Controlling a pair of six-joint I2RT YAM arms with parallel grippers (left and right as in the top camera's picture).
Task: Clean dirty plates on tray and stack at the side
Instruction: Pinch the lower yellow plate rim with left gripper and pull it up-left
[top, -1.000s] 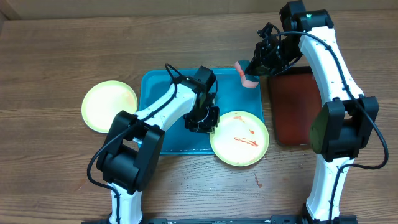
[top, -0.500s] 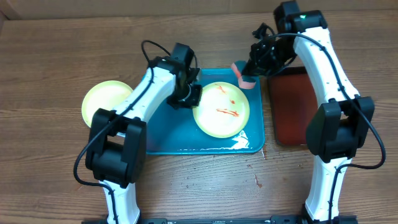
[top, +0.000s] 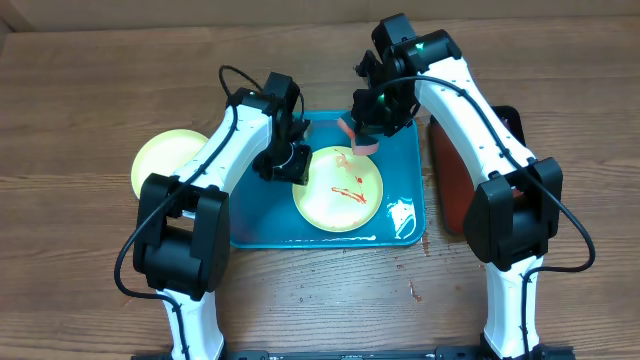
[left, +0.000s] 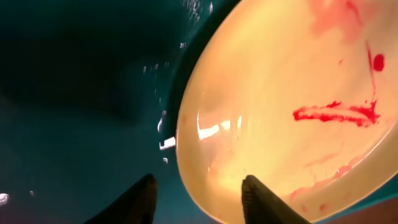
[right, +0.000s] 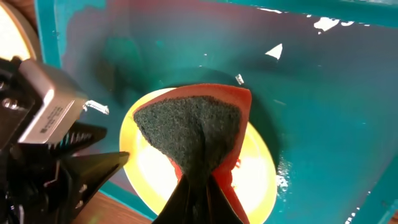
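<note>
Clean yellow-green plate (top: 160, 165) sits on the counter (top: 80, 280), just left of the blue tray (top: 250, 225). Left jaws are parted, with the rim of the sauce-streaked plate (top: 340, 188) in the gap. That plate is inside the tray, centre-right. Right jaws are pinched on a red sponge (top: 358, 135) with a green pad, at the plate's far rim; contact unclear. Dark red tray (top: 452, 190) is far right.

A brown wooden bench (top: 80, 90) with long, streaky grain fills almost the whole overhead view. Along its far edge runs a paler tan strip (top: 200, 10), too narrow to identify. The light is soft and even, casting only faint shadows.
</note>
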